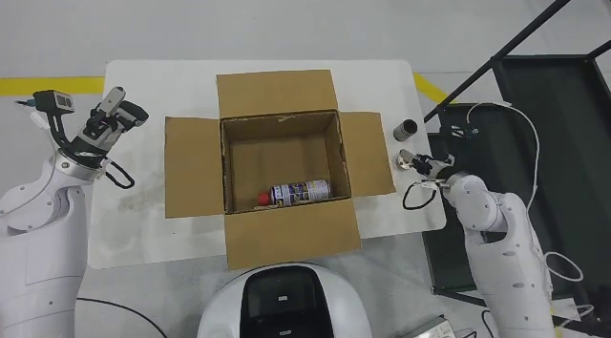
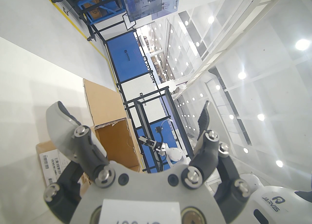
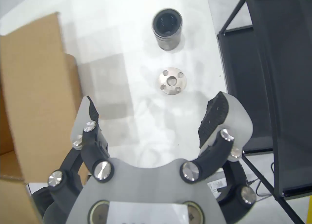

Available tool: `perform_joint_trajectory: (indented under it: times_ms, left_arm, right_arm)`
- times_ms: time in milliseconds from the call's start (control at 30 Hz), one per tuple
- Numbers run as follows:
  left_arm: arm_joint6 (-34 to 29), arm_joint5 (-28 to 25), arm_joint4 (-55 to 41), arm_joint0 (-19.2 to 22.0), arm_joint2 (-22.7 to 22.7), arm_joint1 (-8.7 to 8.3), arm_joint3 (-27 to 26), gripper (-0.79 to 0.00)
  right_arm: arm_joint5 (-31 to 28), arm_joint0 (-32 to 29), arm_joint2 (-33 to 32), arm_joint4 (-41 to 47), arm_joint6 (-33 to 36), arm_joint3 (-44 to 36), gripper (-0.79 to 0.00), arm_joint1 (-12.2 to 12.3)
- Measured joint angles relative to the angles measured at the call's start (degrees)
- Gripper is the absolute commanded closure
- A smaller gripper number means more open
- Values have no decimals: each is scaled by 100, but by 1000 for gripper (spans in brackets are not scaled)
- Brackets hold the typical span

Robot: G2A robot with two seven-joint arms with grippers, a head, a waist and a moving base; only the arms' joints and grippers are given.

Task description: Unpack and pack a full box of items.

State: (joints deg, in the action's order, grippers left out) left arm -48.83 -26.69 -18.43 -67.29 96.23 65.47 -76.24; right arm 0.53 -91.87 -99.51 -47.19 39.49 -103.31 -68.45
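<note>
Right hand (image 3: 154, 98), spread wide and empty, hovers near the metal flange (image 3: 172, 80), black cylinder (image 3: 167, 30) just beyond it.

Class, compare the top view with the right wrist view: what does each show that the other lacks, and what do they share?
Top view's extras: a spray can lying inside the cardboard box, and the left tool near the table edge. Right wrist view's extras: the bolt holes of a round metal flange, beyond the open right tool. Shared: the box, the cylinder, the table, the black rack.
</note>
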Motion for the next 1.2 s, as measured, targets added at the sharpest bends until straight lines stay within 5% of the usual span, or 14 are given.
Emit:
perform_joint_trajectory:
  times_ms: [267, 567, 1100, 1200]
  left_arm:
    - [0, 0, 0, 0, 0, 0, 0, -785]
    - [0, 0, 0, 0, 0, 0, 0, -785]
    - [0, 0, 0, 0, 0, 0, 0, -785]
    - [0, 0, 0, 0, 0, 0, 0, -785]
  right_arm:
    - [-1245, 299, 657, -515, 588, -1129, -785, 75]
    - [-2511, 1616, 1940, -613, 1454, -873, -785, 96]
    - [-2532, 1671, 2062, -675, 1491, -795, -785, 98]
    - [-3001, 1969, 2405, -912, 1435, -684, -785, 101]
